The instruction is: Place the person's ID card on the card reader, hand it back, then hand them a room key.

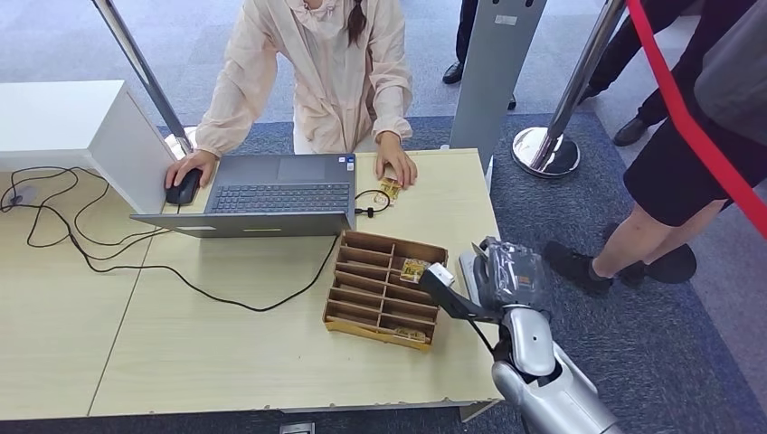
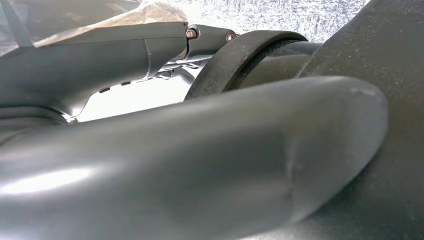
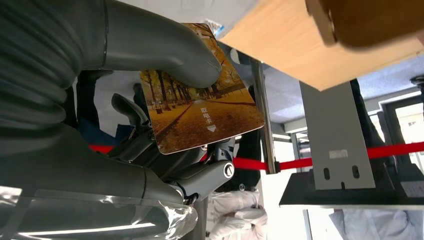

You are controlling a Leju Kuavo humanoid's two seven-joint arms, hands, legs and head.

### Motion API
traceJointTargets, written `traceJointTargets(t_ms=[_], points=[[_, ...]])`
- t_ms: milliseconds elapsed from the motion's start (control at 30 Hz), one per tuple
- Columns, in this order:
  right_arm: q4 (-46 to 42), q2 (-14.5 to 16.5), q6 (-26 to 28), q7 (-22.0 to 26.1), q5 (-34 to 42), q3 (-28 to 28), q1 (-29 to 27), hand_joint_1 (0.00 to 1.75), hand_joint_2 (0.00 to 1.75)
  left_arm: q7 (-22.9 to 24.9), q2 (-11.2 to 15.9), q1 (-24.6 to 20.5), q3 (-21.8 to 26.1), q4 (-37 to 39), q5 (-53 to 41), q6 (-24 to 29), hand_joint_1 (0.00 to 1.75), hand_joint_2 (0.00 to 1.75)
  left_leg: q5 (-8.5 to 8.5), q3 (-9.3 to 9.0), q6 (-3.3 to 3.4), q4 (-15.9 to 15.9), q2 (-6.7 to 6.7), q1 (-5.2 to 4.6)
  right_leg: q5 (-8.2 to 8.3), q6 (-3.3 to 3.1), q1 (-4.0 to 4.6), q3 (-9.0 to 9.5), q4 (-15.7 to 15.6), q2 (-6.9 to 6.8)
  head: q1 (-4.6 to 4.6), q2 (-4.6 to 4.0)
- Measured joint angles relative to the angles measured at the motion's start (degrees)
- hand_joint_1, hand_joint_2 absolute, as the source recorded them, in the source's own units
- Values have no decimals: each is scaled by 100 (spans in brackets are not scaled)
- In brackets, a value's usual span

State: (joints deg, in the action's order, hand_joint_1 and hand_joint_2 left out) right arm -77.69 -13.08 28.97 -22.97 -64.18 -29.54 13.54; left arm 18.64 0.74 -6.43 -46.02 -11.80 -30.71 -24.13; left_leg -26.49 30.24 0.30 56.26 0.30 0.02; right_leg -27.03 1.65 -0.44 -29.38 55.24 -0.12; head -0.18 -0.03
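**Room key pinched at the corner of the tray: a weak grip beside a table edge**

The room key, a thin card printed with an autumn tree avenue [image 3: 200,107], is held by the right robot hand [image 1: 506,276] between the thick grey thumb [image 3: 165,47] and the darker fingers [image 3: 150,145]. Only one side of the card seems to be under the thumb, so I judge it could turn or slip out if the hand moves fast.

The hand hangs just beside the right end of the brown cardboard tray with many slots [image 1: 384,289], where another such card [image 1: 414,269] is seen. The hand is close enough that a low sweep could catch the tray wall and drag it.

Beyond the tray, the grey open laptop [image 1: 271,194] and its black cable [image 1: 226,294] fill the way to the person in a pale jacket [image 1: 317,72]. To the right of the tray the light wooden surface [image 1: 226,362] ends soon; a card dropped there may fall to the blue carpet floor [image 1: 579,344]. The open room is above the tray.

The left robot hand [image 2: 200,165] is too near its camera to tell its state.
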Motion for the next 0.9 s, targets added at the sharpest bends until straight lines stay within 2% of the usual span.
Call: traceJointTargets(t_ms=[433, 900], points=[[759, 283, 125, 104, 246, -124, -5, 155, 175, 1, -7, 1, 5, 0, 0, 3, 0, 0, 0, 0, 0, 0, 0, 0, 0, 0, 0, 0, 0, 0, -1, 1], [1080, 362, 188, 105, 297, -215, 67, 151, 175, 3, -33, 0, 5, 0, 0, 16, 0, 0, 0, 0, 0, 1, 0, 0, 0, 0, 0, 0, 0, 0, 0, 0]])
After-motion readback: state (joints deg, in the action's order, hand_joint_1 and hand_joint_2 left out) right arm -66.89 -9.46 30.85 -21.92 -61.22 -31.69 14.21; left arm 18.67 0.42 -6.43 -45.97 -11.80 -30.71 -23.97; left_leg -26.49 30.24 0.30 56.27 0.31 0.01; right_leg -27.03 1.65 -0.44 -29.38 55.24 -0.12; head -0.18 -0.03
